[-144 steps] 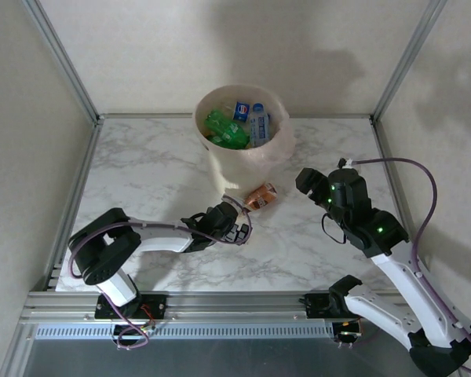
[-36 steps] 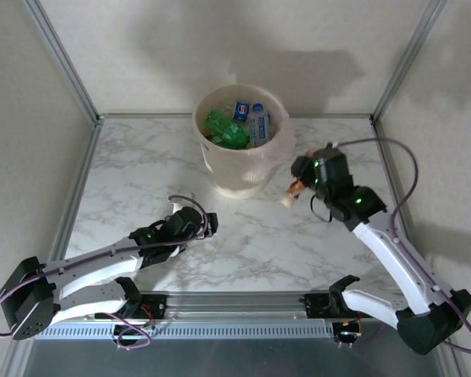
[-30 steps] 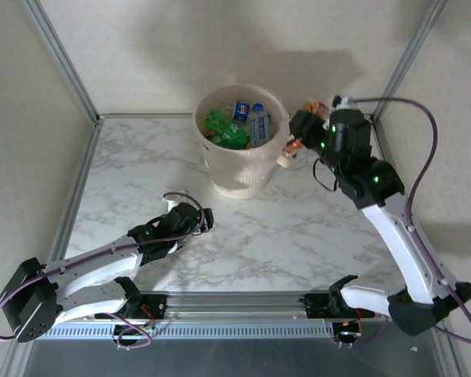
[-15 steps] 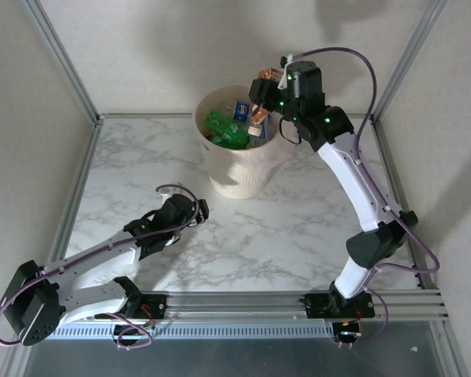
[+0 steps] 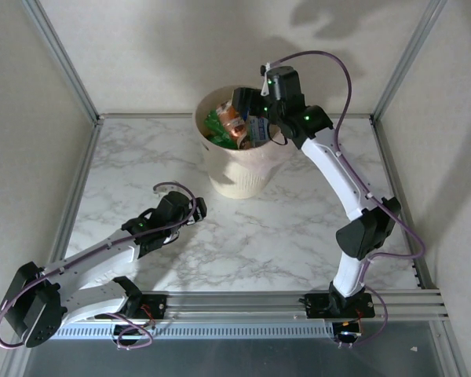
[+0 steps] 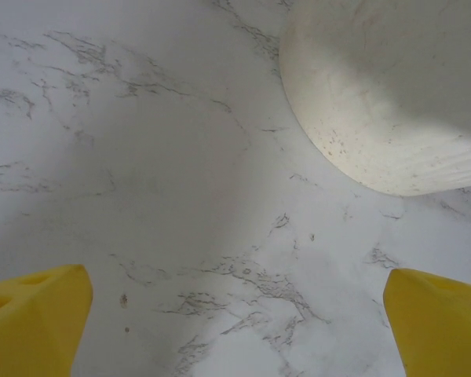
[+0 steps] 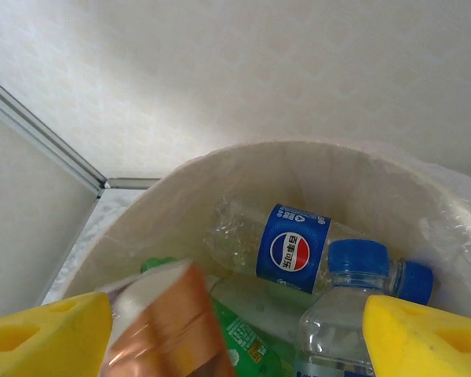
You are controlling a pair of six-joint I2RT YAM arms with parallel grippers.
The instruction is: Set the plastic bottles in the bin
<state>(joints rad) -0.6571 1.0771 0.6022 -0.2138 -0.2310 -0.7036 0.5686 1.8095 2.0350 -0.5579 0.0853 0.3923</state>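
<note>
The cream-white bin [image 5: 237, 171] stands at the back of the table, with green bottles [image 5: 214, 121] and clear blue-labelled bottles inside. My right gripper [image 5: 248, 105] hangs over its mouth, open. In the right wrist view the copper-brown bottle [image 7: 173, 330] is blurred, loose between the wide-apart yellow pads [image 7: 47, 334], above a green bottle [image 7: 255, 345], a clear bottle with a blue label [image 7: 290, 247] and a blue-capped bottle [image 7: 353, 310]. My left gripper [image 5: 195, 209] is low over the marble in front of the bin [image 6: 392, 94], open, with nothing between its pads [image 6: 35, 314].
Aluminium frame posts [image 5: 63, 59] and plain walls close in the table [image 5: 298, 228] on three sides. A rail [image 5: 243, 302] runs along the near edge. The thin liner [image 7: 447, 212] hangs over the bin's rim.
The right arm carried the copper-brown bottle from beside the bin up over its mouth and opened; the bottle is loose now. The left arm drew back to the left.
</note>
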